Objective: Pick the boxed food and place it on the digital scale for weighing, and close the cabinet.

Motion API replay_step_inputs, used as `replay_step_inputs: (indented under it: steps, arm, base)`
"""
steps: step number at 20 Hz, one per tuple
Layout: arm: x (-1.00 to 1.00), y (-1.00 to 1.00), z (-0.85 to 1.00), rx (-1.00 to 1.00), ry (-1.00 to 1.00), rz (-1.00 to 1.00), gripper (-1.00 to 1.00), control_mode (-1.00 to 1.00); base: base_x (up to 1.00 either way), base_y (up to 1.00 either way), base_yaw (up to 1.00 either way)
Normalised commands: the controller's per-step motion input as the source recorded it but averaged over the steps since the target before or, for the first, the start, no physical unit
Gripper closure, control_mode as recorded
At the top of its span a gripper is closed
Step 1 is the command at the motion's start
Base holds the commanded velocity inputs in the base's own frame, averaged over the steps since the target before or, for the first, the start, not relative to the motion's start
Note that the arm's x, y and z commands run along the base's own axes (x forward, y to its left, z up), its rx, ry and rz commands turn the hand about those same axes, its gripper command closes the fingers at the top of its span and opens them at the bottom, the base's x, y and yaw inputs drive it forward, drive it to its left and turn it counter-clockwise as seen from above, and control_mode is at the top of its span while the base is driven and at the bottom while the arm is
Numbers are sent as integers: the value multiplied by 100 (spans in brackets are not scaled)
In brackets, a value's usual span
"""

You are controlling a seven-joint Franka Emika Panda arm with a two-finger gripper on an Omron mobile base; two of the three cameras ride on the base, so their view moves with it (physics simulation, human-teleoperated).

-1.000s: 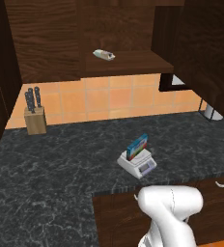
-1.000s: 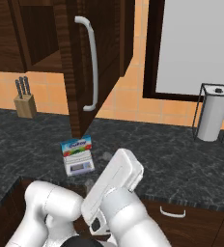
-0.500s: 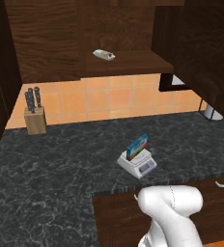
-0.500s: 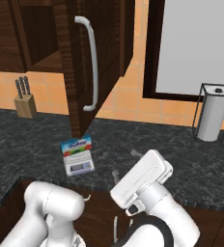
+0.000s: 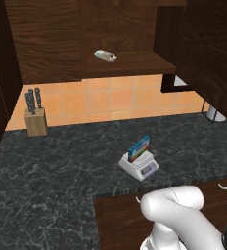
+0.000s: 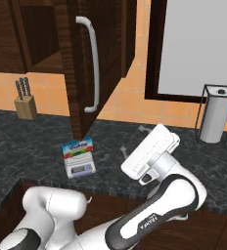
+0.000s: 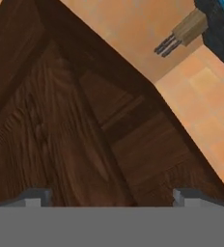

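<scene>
Sitting boxed food [image 5: 139, 148] atop digital scale [image 5: 139, 166]

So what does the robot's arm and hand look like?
The arm is smooth, rounded and glossy white, with a black band at one joint carrying small white lettering too tiny to read. Its hand is a flat white block. Two small grey fingertips poke up in the hand view.

Scale display [image 6: 81, 170] digits too small; claw [image 7: 112, 198] tips in view.
</scene>
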Motion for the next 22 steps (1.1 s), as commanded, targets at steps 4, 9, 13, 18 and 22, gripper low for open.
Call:
replay_step_inputs:
  steps: [4, 9, 13, 18, 22]
  arm:
    - [26, 9, 73, 0, -7, 18, -100, -100]
    - [30, 62, 56, -2, -1, 13, -100, -100]
    - [33, 64, 40, -3, 0, 5, -100, -100]
    - [7, 60, 30, -2, 0, 0, -100, -100]
    - [0, 85, 21, -4, 0, 0, -100, -100]
  base:
    - [0, 0, 0]
    - [0, 0, 0]
    - [0, 0, 0]
    - [0, 0, 0]
    - [0, 0, 0]
